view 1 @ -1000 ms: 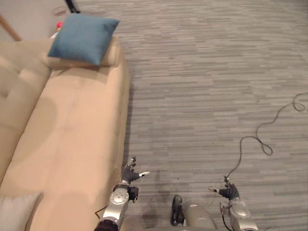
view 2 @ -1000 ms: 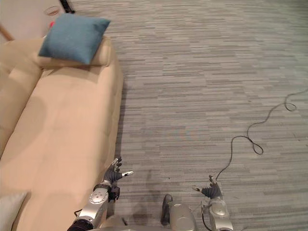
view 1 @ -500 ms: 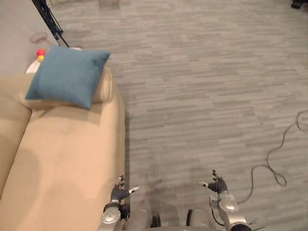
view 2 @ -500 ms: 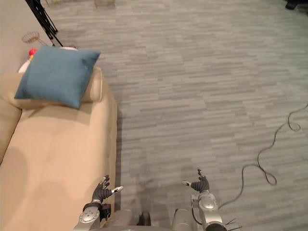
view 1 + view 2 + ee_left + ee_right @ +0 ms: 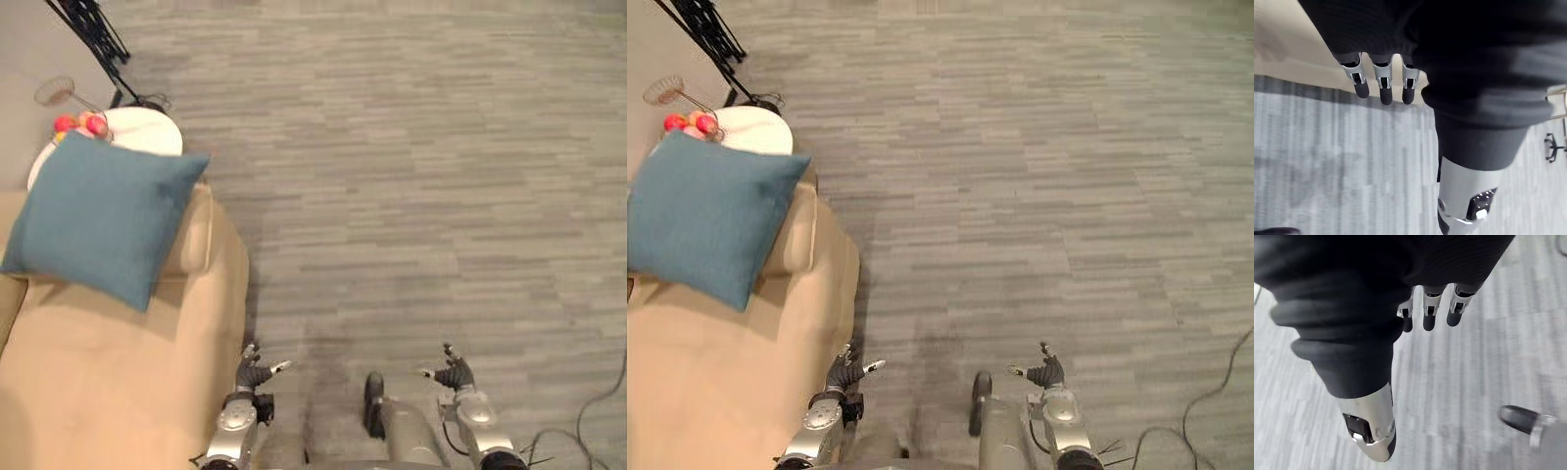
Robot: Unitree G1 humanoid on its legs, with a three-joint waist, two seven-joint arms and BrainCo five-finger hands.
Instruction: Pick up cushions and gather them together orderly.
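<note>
Progress: blue square fabric cushion (image 5: 103,217) untouched on beige sofa (image 5: 108,392).
Hands: left robot hand (image 5: 253,371), right robot hand (image 5: 454,374) spread, empty.

Beige sofa (image 5: 98,392), round white side table (image 5: 147,137) beyond its armrest, small red objects (image 5: 96,124) on it, grey carpet (image 5: 411,196)

- The blue cushion (image 5: 103,217) on the sofa's arm is matt woven cloth with a fine grain.
- The beige sofa (image 5: 108,392) has smooth, soft-looking matt upholstery.
- The floor (image 5: 411,196) is grey low-pile carpet, streaked and dull.
- The round side table (image 5: 147,132) has a smooth white top.
- The left hand (image 5: 254,372) has silvery metallic fingers and a dark ribbed cover.
</note>
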